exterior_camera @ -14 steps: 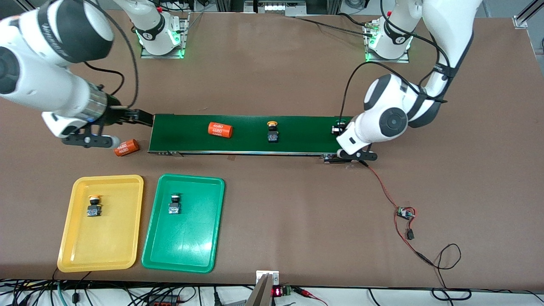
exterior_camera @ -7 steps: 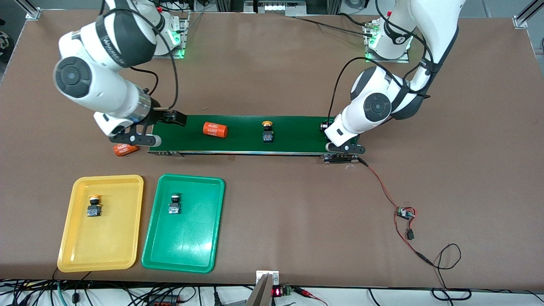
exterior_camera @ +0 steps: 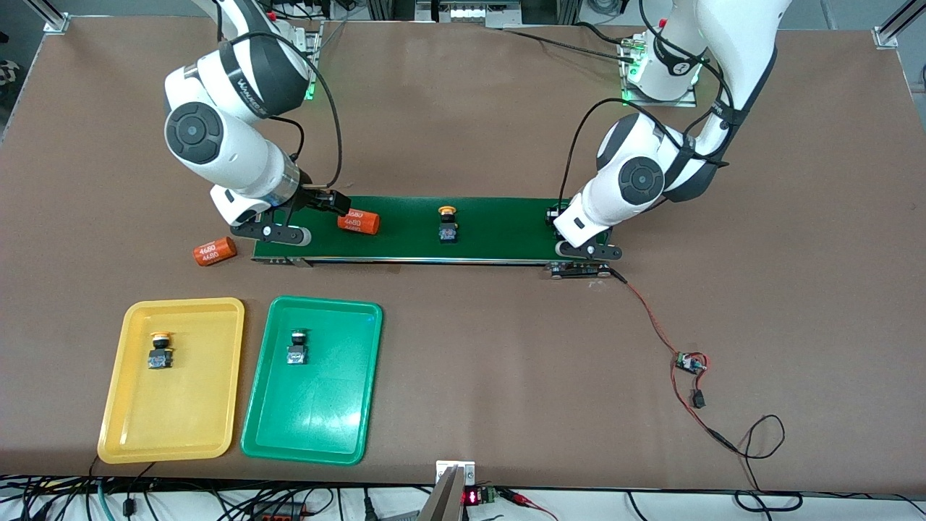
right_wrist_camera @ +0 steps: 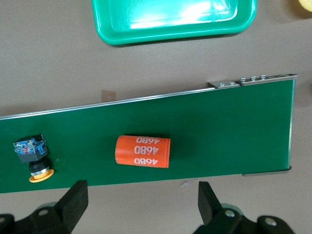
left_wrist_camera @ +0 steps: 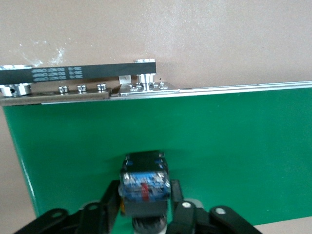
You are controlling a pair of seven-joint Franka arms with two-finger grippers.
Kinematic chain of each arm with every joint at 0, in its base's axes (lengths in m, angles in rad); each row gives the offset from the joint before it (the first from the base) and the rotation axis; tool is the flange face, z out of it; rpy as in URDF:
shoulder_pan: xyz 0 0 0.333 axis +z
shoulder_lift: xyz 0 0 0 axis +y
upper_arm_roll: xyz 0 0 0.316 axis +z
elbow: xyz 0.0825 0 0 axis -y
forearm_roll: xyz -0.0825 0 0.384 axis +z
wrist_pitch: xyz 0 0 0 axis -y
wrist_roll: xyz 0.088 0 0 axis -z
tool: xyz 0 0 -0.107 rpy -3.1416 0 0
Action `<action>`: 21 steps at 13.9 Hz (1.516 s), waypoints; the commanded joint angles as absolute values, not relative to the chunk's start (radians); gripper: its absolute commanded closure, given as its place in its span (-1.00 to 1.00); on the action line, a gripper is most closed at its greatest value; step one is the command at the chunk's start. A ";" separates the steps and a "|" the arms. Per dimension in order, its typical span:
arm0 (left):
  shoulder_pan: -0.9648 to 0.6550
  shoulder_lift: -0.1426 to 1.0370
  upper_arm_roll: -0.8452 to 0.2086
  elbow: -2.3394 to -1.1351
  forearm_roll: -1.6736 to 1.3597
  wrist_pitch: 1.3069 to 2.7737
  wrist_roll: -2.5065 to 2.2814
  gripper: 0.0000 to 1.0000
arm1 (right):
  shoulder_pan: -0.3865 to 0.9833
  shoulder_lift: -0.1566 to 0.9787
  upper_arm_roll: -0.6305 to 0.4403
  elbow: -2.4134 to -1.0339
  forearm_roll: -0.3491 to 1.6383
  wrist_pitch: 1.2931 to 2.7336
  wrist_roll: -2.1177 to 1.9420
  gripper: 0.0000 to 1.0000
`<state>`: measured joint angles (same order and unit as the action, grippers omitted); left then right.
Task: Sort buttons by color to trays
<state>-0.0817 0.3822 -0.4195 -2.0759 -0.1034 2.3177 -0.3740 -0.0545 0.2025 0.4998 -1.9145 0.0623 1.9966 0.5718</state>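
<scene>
- The conveyor belt (exterior_camera: 434, 228) lies across the table, farther from the front camera than both trays.
- The yellow tray (exterior_camera: 173, 434) and green tray (exterior_camera: 311, 427) sit side by side, each holding one button of its own colour.
- The right gripper (exterior_camera: 334, 205) hangs over the belt's end nearest its own arm, jaws spread wide and holding nothing. An orange cylinder (right_wrist_camera: 143, 151) lies directly under it, long axis along the belt.
- That cylinder stands between this gripper and the yellow button (exterior_camera: 447, 224) at mid-belt, so the right arm is the nearer one.
- The left gripper (left_wrist_camera: 145, 210) is low at the belt's other end, its fingers flanking a button body (left_wrist_camera: 144, 181); whether they grip it I cannot tell.
- A second cylinder (exterior_camera: 215, 251) rests off the belt.
</scene>
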 commanded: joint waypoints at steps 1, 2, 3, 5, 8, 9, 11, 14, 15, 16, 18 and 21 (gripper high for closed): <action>-0.087 0.325 -0.411 -2.085 -0.117 2.315 -0.360 -1.00 | -0.045 0.202 0.515 -1.945 0.057 2.046 0.592 -1.00; -0.086 0.305 -0.410 -2.085 -0.117 2.313 -0.362 -1.00 | -0.046 0.204 0.534 -1.960 0.054 2.074 0.592 -1.00; -0.084 0.282 -0.410 -2.080 -0.117 2.313 -0.365 -1.00 | -0.043 0.209 0.540 -1.977 0.040 2.104 0.591 -1.00; -0.078 0.240 -0.400 -2.065 -0.118 2.287 -0.367 -1.00 | -0.031 0.238 0.558 -1.982 0.005 2.134 0.592 -1.00; -0.075 0.200 -0.338 -1.994 -0.117 2.189 -0.367 -1.00 | -0.017 0.273 0.561 -1.982 0.003 2.197 0.603 -1.00; -0.075 0.189 -0.301 -1.967 -0.117 2.150 -0.364 -1.00 | -0.012 0.285 0.563 -1.982 0.002 2.219 0.603 -1.00; -0.074 0.164 -0.205 -1.921 -0.115 2.083 -0.359 -1.00 | 0.006 0.307 0.561 -1.982 0.002 2.259 0.606 -1.00; -0.071 0.163 -0.083 -1.835 -0.118 1.973 -0.251 -1.00 | 0.031 0.351 0.561 -1.980 -0.078 2.313 0.701 -1.00; -0.061 0.158 -0.054 -1.818 -0.117 1.968 -0.230 -1.00 | 0.041 0.371 0.561 -1.979 -0.127 2.325 0.736 -1.00; -0.037 0.156 -0.043 -1.787 -0.115 1.950 -0.212 -1.00 | 0.047 0.382 0.561 -1.979 -0.159 2.338 0.765 -1.00; 0.009 0.160 -0.041 -1.705 -0.114 1.855 -0.167 -1.00 | 0.063 0.396 0.561 -1.979 -0.198 2.353 0.817 -1.00; 0.055 0.176 -0.038 -1.571 -0.114 1.714 -0.109 -1.00 | 0.072 0.402 0.561 -1.976 -0.213 2.368 0.854 -1.00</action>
<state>0.0412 0.1568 -0.0383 -1.6696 -0.1033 1.8108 -0.1476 0.0640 0.4016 0.5581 -1.9814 -0.1907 2.3518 0.8127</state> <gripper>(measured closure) 0.000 0.000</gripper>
